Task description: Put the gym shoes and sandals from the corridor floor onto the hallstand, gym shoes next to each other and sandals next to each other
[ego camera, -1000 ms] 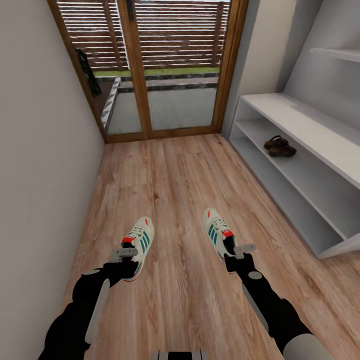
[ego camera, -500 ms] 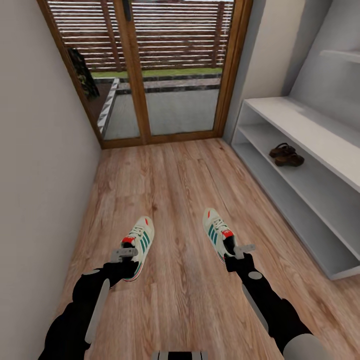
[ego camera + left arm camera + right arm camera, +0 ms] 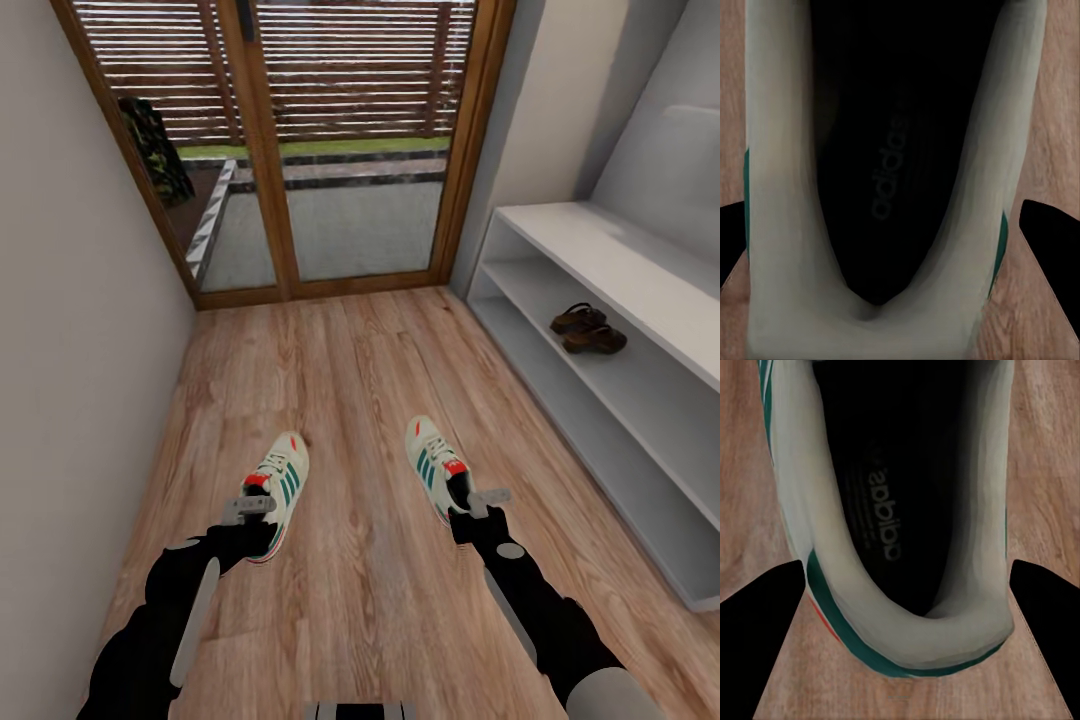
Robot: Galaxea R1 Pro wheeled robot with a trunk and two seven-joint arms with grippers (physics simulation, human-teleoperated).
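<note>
I carry both gym shoes above the corridor floor point(image 3: 350, 370), one in each hand. My left gripper point(image 3: 250, 508) is shut on the heel of the left gym shoe point(image 3: 281, 482). My right gripper point(image 3: 478, 498) is shut on the heel of the right gym shoe point(image 3: 431, 460). The left wrist view looks into the shoe's dark opening point(image 3: 892, 150), with a black finger point(image 3: 1054, 251) at each side. The right wrist view shows the other shoe point(image 3: 900, 607) between its fingers point(image 3: 761, 622). Both sandals point(image 3: 589, 329) lie side by side on the middle tier of the hallstand point(image 3: 610, 245) at the right.
A plain wall point(image 3: 70, 330) bounds the corridor on the left. A wood-framed glass door point(image 3: 300, 150) closes the far end. Open floor runs between me and the door, and the hallstand's lowest tier point(image 3: 600, 440) lies beside my right arm.
The whole picture has shifted as the camera moved: the door slid down, hallstand and sandals slid right and down. Both shoes keep their place in my grippers.
</note>
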